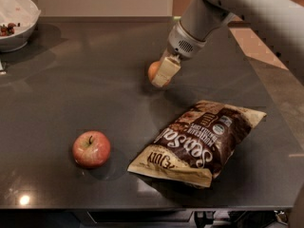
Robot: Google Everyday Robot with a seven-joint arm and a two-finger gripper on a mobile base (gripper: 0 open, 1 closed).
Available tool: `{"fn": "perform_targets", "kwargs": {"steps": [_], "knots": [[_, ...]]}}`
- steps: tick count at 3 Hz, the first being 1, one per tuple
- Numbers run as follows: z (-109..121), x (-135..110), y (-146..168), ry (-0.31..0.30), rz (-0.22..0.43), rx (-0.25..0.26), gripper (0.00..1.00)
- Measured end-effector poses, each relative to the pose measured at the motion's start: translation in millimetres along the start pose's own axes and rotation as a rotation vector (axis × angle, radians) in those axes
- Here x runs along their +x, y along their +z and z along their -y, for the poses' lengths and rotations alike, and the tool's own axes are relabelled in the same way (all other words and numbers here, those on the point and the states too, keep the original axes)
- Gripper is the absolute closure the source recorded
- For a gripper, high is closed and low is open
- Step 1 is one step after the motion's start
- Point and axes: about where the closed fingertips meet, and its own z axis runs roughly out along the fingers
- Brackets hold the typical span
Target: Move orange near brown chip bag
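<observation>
The orange point(154, 71) is small and round, held between the cream fingers of my gripper point(161, 74) just above the dark table, a little behind the bag. The fingers cover most of the fruit. The brown chip bag point(199, 141) lies flat at the front right, dark brown with cream edges and white script lettering. The orange is about a hand's width from the bag's far left edge.
A red-yellow apple point(91, 149) with a stem sits at the front left. A white bowl point(14, 20) with dark bits stands at the far left corner. The dark table point(85, 80) ends at its front edge just below the bag.
</observation>
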Motion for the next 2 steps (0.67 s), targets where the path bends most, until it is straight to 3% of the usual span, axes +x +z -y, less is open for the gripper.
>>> {"fn": "perform_targets", "kwargs": {"steps": [2], "knots": [[-34.8, 31.4, -1.7, 0.049, -0.019, -0.016, 1.0]]}}
